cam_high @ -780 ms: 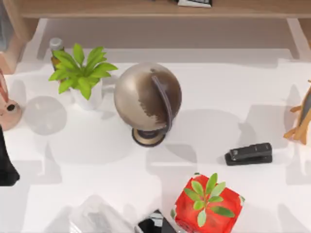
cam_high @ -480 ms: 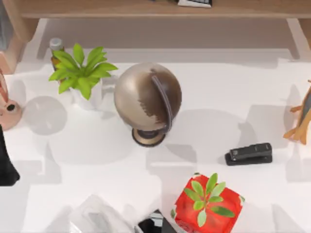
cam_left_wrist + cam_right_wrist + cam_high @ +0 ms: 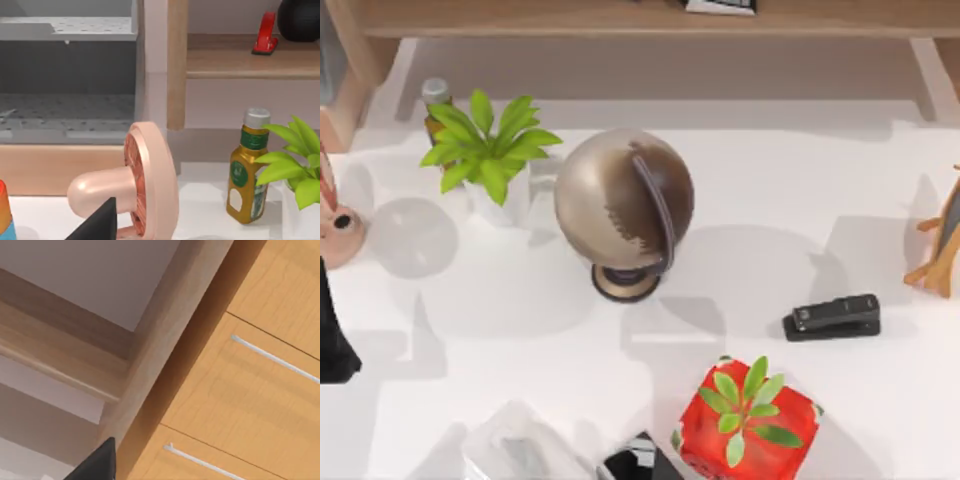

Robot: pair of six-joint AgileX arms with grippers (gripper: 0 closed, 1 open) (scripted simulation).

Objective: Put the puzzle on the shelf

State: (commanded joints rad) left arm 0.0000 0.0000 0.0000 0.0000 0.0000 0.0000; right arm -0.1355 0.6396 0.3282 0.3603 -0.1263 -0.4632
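Our white tabletop (image 3: 740,190) carries a globe (image 3: 624,206), stapler (image 3: 832,317), two potted plants and a bottle (image 3: 435,97).

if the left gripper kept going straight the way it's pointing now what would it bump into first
Probably the pink fan: in the left wrist view it stands upright directly ahead of the dark fingertip. Depth is unclear. The wooden shelf stands farther back.

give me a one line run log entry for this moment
task: puzzle to shelf | left arm: at table's left edge | globe: centre | stapler: right of globe | red plant pot: front
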